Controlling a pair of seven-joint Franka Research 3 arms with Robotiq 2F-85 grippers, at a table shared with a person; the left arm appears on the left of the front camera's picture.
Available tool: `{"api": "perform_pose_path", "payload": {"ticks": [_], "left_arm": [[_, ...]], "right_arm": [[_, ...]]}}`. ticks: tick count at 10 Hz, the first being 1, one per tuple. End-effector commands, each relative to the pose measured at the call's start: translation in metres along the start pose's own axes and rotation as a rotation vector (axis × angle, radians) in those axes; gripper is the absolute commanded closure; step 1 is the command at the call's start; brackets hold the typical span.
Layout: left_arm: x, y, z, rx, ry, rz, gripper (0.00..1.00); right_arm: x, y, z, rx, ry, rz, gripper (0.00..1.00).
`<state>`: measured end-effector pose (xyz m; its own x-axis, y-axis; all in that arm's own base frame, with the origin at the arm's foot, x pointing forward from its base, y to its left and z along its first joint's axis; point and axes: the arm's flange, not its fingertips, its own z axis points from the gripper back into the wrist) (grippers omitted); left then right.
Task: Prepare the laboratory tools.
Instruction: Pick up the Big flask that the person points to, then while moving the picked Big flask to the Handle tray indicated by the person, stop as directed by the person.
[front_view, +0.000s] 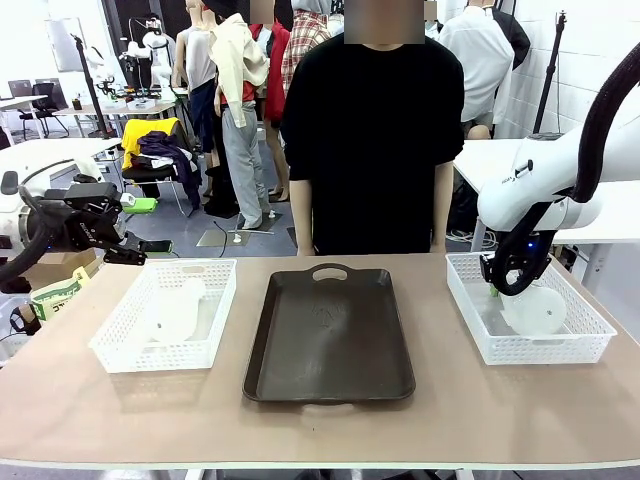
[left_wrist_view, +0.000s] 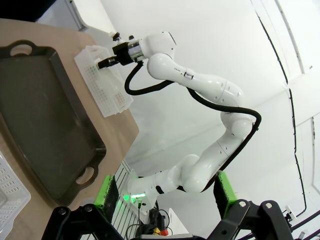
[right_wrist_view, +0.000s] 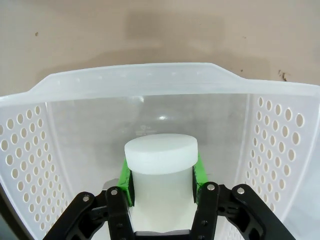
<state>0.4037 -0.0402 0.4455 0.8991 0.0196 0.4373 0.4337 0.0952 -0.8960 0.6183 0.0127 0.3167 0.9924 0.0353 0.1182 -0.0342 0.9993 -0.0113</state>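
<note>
Where the right gripper (right_wrist_view: 161, 181) sits: down inside the right basket (front_view: 590, 335); its green pads (right_wrist_view: 126, 182) press the neck of the right flask (right_wrist_view: 160, 157) from 2 sides, so it reads as clamped on that neck.
Right flask: in the right basket; lying on its side, wide base to the lower right of the gripper, so its long axis seems to run across the fingers.
Left gripper (front_view: 128, 252): raised off the left edge of the table (front_view: 60, 400), just beyond the left basket (front_view: 110, 345); its fingers (left_wrist_view: 107, 195) stand wide apart with nothing between them.
Left flask (front_view: 175, 312): lying in the left basket, below and to the right of the left gripper; its axis is too faint to read.
Tray (front_view: 330, 390): bare, between the 2 baskets, on the held flask's left side.
Likely next move: lift the held flask clear of the basket wall and carry it leftward to the tray; the right arm is nearer for that, the left arm for the other flask.
</note>
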Motion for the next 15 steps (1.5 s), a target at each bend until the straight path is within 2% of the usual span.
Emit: {"api": "perform_pose_path", "payload": {"ticks": [1, 9, 10, 11, 13, 15], "left_arm": [[0.000, -0.002, 0.001, -0.006, -0.005, -0.004, 0.00], [0.000, -0.002, 0.001, -0.006, -0.005, -0.004, 0.00], [0.000, -0.002, 0.001, -0.006, -0.005, -0.004, 0.00], [0.000, -0.002, 0.001, -0.006, -0.005, -0.004, 0.00], [0.000, -0.002, 0.001, -0.006, -0.005, -0.004, 0.00], [0.000, -0.002, 0.001, -0.006, -0.005, -0.004, 0.00]], "right_arm": [[0.000, -0.001, 0.000, 0.012, 0.000, 0.008, 1.00], [0.000, 0.000, 0.000, 0.000, 0.000, 0.000, 1.00], [0.001, 0.002, 0.021, -0.031, 0.037, 0.002, 1.00], [0.000, 0.002, 0.044, -0.042, 0.029, -0.009, 1.00], [-0.008, 0.003, 0.081, -0.066, -0.018, 0.002, 1.00], [-0.018, 0.007, 0.102, -0.029, -0.053, 0.015, 1.00]]}}
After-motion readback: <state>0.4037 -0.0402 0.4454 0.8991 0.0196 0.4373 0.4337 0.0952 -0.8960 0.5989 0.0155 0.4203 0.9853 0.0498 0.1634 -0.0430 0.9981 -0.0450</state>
